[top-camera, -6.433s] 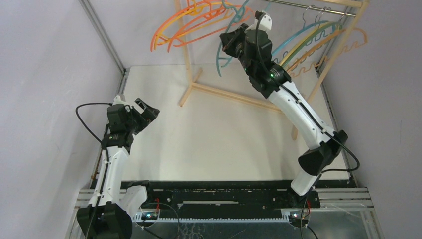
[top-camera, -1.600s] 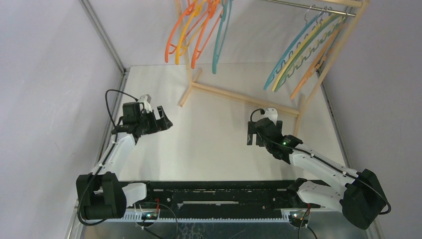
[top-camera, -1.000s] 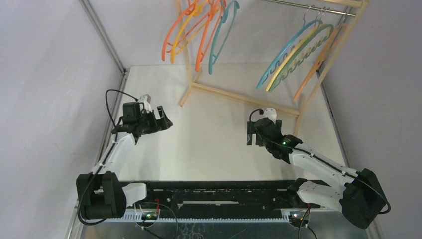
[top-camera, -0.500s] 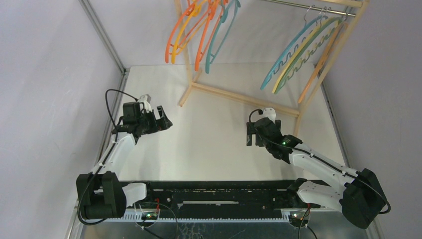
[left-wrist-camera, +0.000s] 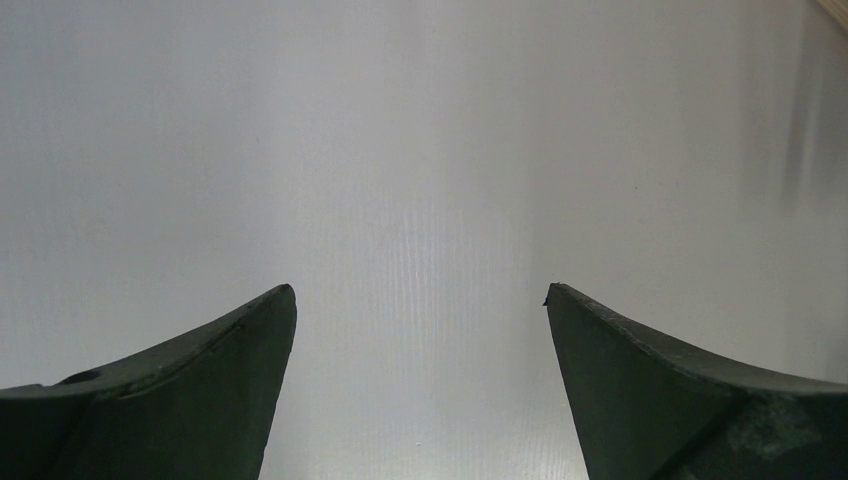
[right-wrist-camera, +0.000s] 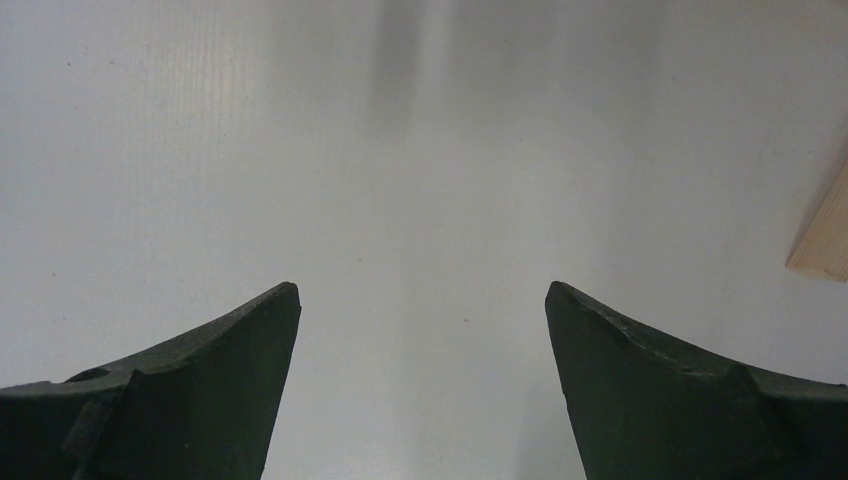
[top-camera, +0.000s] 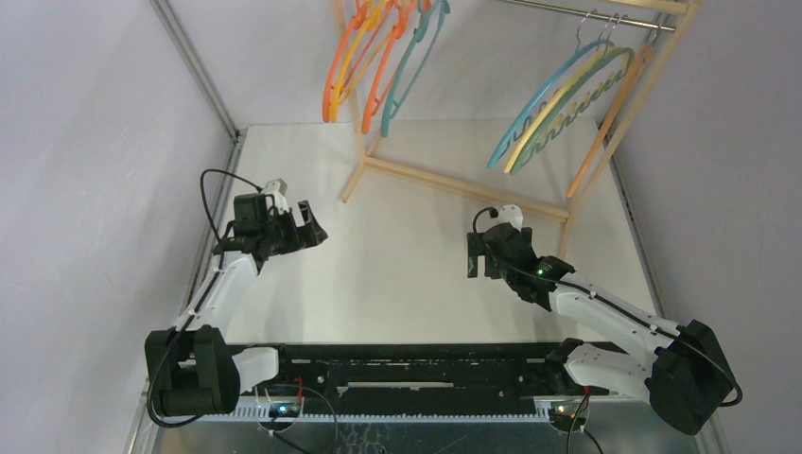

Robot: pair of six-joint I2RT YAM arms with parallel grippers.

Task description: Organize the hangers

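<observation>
Left gripper (left-wrist-camera: 420, 295) spread wide, empty; right gripper (right-wrist-camera: 420, 290) same, near rack (top-camera: 454, 184) foot. Hangers (top-camera: 541, 102) hang on rack, two bunches.

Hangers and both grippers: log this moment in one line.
hangers: two bunches hanging on rack | left gripper: open, empty, over table | right gripper: open, empty, beside rack foot

Your left arm (top-camera: 216, 293), lower left — white shells, black joints, a looping black cable (top-camera: 216, 171); your right arm (top-camera: 605, 317), lower right, matches, with a green light (top-camera: 539, 271).
</observation>
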